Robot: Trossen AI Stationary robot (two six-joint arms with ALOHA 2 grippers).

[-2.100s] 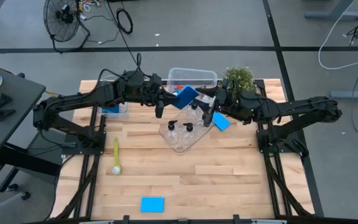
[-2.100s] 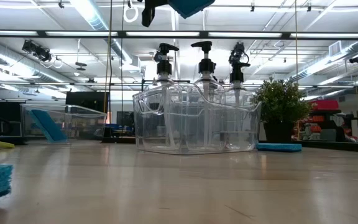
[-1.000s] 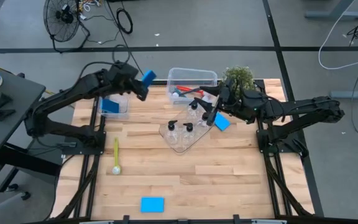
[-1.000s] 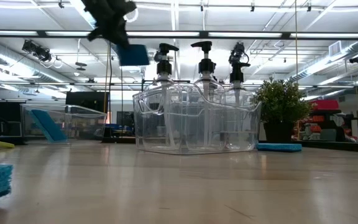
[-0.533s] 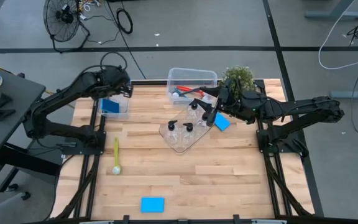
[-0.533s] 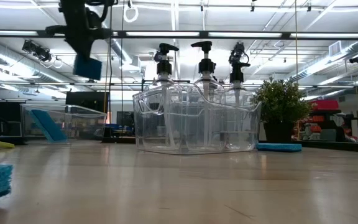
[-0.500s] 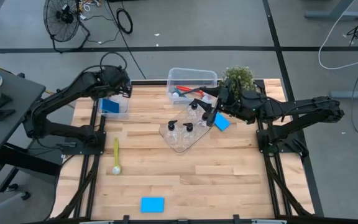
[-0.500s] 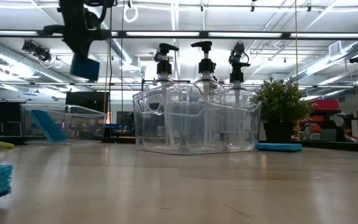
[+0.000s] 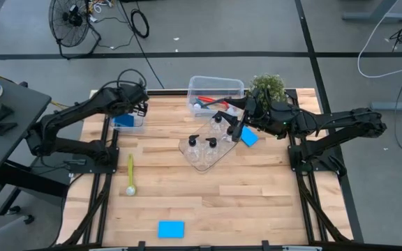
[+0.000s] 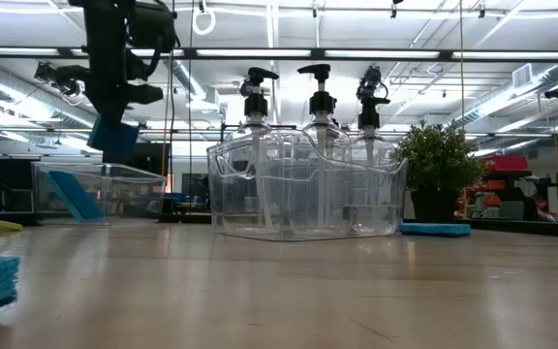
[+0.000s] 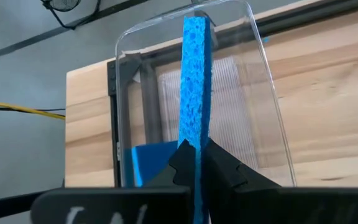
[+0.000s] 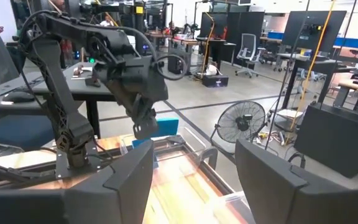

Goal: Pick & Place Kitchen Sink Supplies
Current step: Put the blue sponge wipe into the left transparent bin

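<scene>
My left gripper (image 9: 135, 109) is shut on a blue sponge (image 11: 196, 81) and holds it over the small clear bin (image 9: 127, 121) at the table's far left. A second blue sponge (image 11: 149, 163) leans inside that bin. My right gripper (image 9: 235, 130) waits open beside the tray (image 9: 202, 159) with the pump bottles (image 10: 315, 85), close to a blue sponge (image 9: 249, 137) lying flat. Another sponge (image 9: 171, 229) lies near the table's near edge. A yellow-green brush (image 9: 130, 173) lies at the left. Brushes (image 9: 208, 102) lie in the large bin. My left gripper pinches the blue sponge between its two fingers (image 11: 179, 163) on its broad faces, near its upper end (image 11: 196, 144), coming from above and pointing down. The sponge hangs upright below the fingers (image 10: 113, 139), lifted clear above the small bin.
A large clear bin (image 9: 216, 86) and a potted plant (image 9: 267, 87) stand at the far edge. The tray with bottles sits mid-table. The wood table (image 9: 257, 202) is bare across its near right part. A fan (image 9: 70, 15) stands on the floor beyond.
My left gripper has carried the blue sponge from near the large bin toward the table's left and down over the small bin. The sponge has turned to hang upright below the fingers. The right arm has kept still.
</scene>
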